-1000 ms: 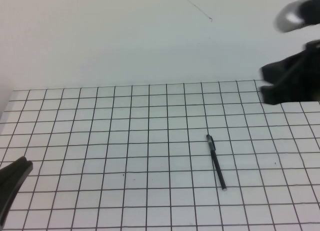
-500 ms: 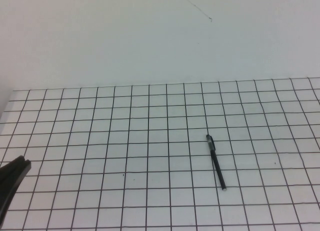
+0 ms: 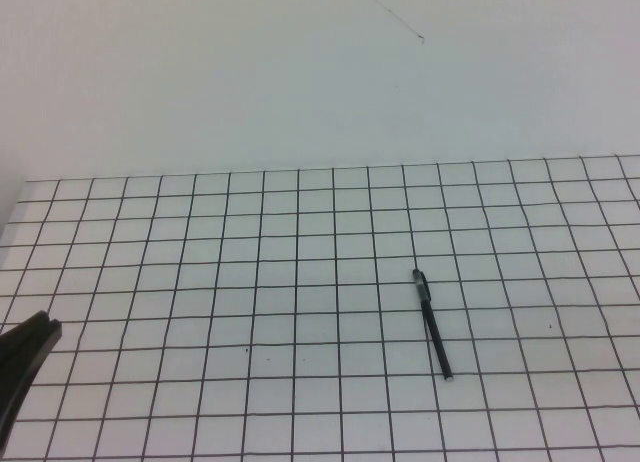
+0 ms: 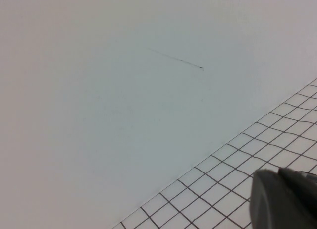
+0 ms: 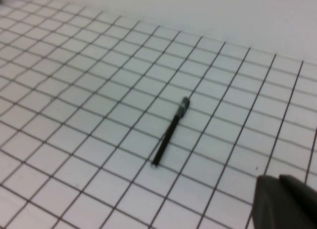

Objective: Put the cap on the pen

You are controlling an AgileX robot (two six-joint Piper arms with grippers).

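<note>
1. Pen (image 3: 432,325) lies flat on the gridded counter (image 3: 200,282), right of centre in the high view, its small pale tip toward the robot and its thicker dark-and-grey end pointing away toward the wall.
2. No writing or brand can be read on the pen (image 5: 171,132) or anywhere on the counter.
3. Nothing touches the pen; bare grid squares surround it on every side.
4. Only a dark sliver of the left hand (image 3: 22,367) shows at the near left edge of the high view, well apart from the pen; it is fully shut.
5. Only a dark corner of the right hand (image 5: 285,201) shows in its wrist view; it is fully shut too.
6. A thin dark scratch (image 3: 395,15) marks the white wall (image 3: 200,72) behind the counter.
</note>
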